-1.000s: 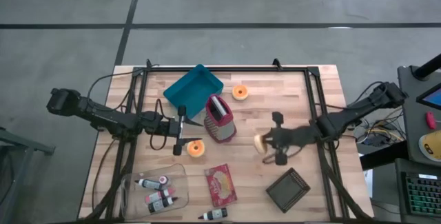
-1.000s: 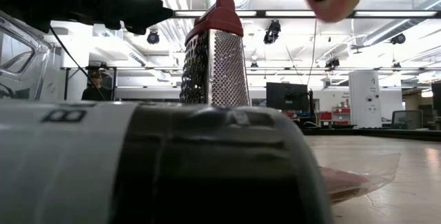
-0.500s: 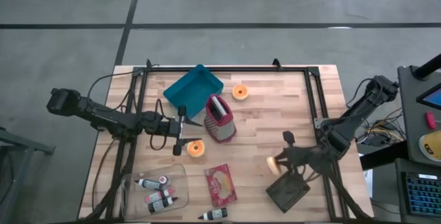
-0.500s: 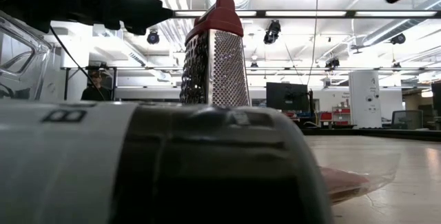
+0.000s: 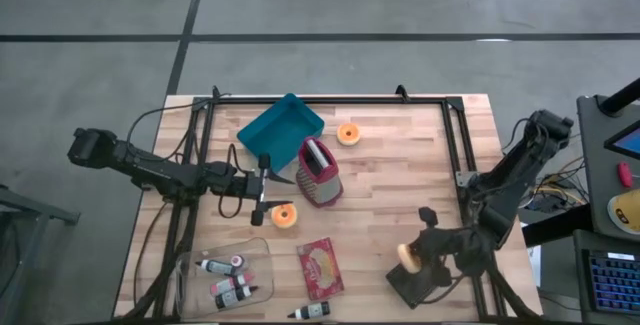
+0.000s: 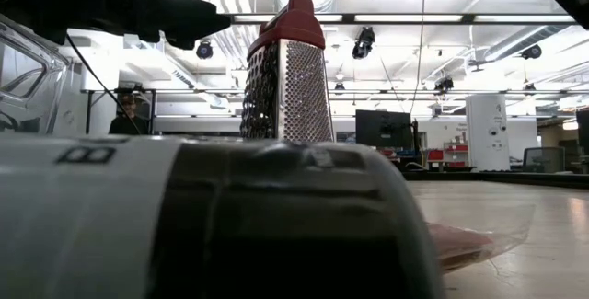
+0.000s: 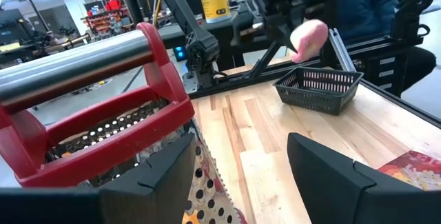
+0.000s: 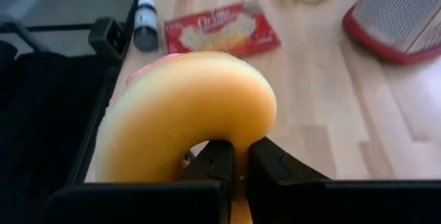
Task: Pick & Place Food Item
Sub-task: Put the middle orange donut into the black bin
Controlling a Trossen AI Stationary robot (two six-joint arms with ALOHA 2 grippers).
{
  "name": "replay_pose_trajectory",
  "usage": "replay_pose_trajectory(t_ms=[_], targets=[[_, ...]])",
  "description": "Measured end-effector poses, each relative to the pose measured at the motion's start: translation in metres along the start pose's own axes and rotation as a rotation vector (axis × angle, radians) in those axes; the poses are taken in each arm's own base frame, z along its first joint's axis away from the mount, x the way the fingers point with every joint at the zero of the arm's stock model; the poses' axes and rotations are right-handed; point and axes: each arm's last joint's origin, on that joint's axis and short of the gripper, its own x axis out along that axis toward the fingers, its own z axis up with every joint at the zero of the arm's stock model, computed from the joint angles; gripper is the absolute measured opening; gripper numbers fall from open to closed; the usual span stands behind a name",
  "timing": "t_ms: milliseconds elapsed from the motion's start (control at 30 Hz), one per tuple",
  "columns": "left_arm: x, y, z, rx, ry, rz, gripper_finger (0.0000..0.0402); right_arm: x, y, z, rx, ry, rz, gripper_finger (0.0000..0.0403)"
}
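Note:
A tan doughnut [image 5: 406,257] with pink icing [image 7: 308,36] hangs just above the black mesh basket [image 5: 420,281] at the table's near right, with my right gripper [image 5: 418,253] shut on it. In the right wrist view the doughnut [image 8: 186,110] fills the middle. At the left of the table my left gripper [image 5: 263,187] stands open and level, beside the red-handled steel grater [image 5: 320,172], which stands upright on its base. In the left wrist view the grater looms close beyond the left finger, not between the two. My right gripper pinches the doughnut's ring at its near part [image 8: 231,138] between its two fingers [image 8: 272,163]. The fingers slant down from the table's right side. The doughnut stands on edge beyond the fingertips, lifted clear of the basket [image 7: 318,86].
Two orange doughnuts [image 5: 348,134] [image 5: 284,215] lie near the grater. A teal tray [image 5: 281,125] sits at the back. A red snack packet [image 5: 320,268], a clear box of small bottles [image 5: 225,275] and a loose bottle [image 5: 312,312] lie along the near edge.
My right gripper has carried the doughnut from the table's middle right toward the near edge and down, rolling its wrist as it went. It now hangs over the black basket. The doughnut has left the low view.

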Motion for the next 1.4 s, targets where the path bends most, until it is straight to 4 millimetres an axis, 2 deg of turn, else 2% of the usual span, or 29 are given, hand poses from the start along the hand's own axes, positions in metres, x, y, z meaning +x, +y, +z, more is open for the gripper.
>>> replay_pose_trajectory(t_ms=[333, 833, 1133, 1400], targets=[[0.000, 0.000, 0.000, -0.004, 0.000, 0.001, 0.0234, 0.014, 0.013, -0.020, 0.080, 0.144, 0.032, 0.0011], [0.000, 0.000, 0.000, -0.008, 0.000, 0.000, 0.0234, 0.028, 0.029, -0.027, 0.100, 0.435, -0.013, 0.0011], [0.000, 0.000, 0.000, -0.008, -0.001, 0.001, 0.0234, 0.042, 0.032, -0.039, 0.089, 0.511, -0.055, 0.0011], [0.000, 0.000, 0.000, -0.011, -0.001, 0.001, 0.0234, 0.044, 0.030, -0.041, 0.100, 0.540, -0.073, 0.0012]])
